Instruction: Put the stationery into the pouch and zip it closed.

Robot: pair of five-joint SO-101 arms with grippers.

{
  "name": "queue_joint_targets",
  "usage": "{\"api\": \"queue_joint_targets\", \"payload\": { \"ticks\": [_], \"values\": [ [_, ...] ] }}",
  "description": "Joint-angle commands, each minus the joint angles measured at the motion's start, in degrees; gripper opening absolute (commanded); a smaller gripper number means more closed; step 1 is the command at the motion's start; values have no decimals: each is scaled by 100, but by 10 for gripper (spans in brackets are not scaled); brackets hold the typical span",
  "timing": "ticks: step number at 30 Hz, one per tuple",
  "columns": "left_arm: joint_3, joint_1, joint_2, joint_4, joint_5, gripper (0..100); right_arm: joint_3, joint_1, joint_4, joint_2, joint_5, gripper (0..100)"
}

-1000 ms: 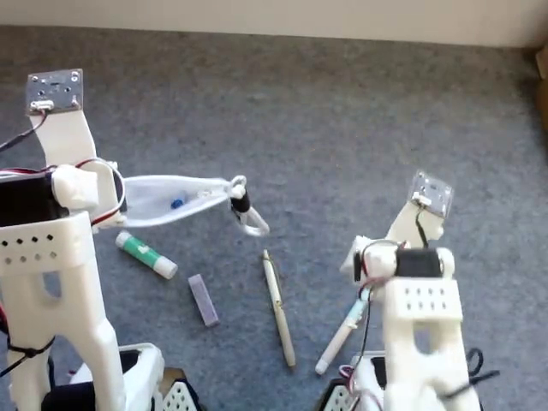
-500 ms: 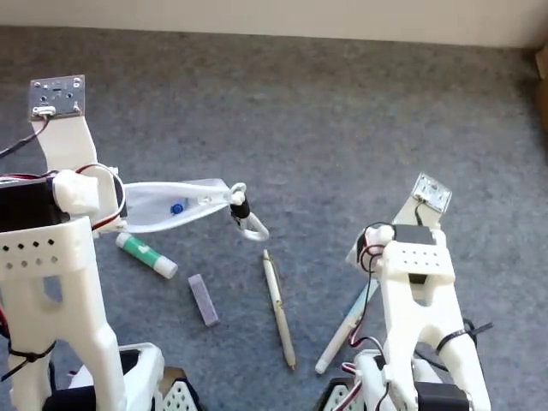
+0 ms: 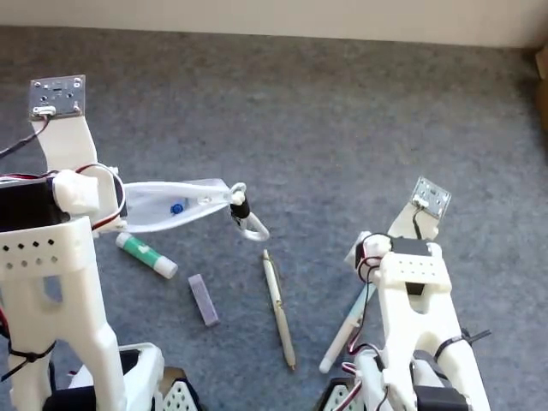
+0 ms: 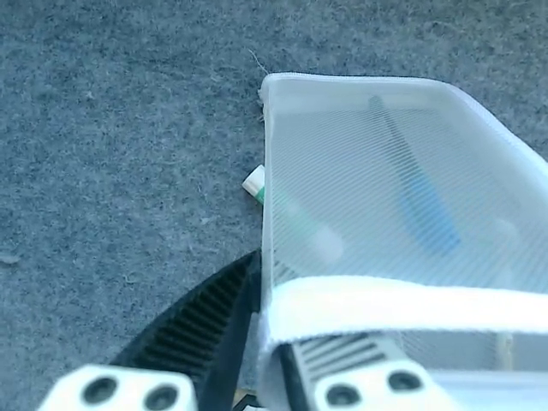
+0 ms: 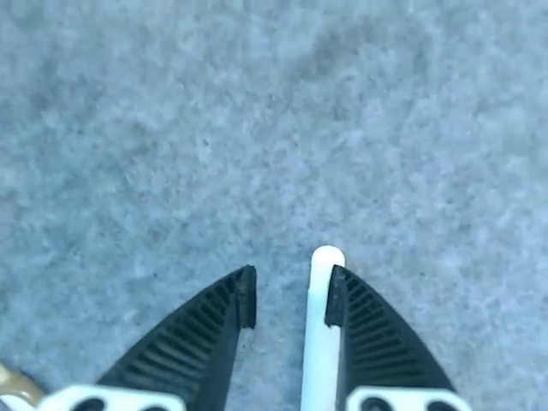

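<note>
- Floor: I see grey short-pile carpet (image 3: 342, 128) across my whole working area.
- Far edge: pale wall strip (image 3: 300, 17).
- Right edge: brown corner (image 3: 544, 86), which I cannot identify.

I count one pouch (image 3: 171, 205), one blue pen (image 4: 424, 210) inside it, one glue stick (image 3: 145, 254), one purple eraser (image 3: 203, 300), one beige pen (image 3: 278, 306), one white pen (image 3: 347, 330).

soft, even light throughout; shadows faint and diffuse.

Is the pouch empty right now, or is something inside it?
Not empty: a slim blue item shows through the mesh wall of the pouch, and the high view shows a blue spot inside the pouch too.
</note>
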Motion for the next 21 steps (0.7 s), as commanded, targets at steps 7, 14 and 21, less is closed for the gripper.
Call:
{"api": "queue_joint_targets", "payload": {
  "ticks": [7, 14, 21],
  "values": [
    [31, -48, -22, -158, -18, 5, 136, 171, 251, 22, 167, 130],
    [31, -48, -22, -149, -35, 5, 295, 189, 251, 22, 589, 122],
    [31, -48, -22, -158, -35, 5, 277, 189, 224, 13, 607, 9]
  ]
}}
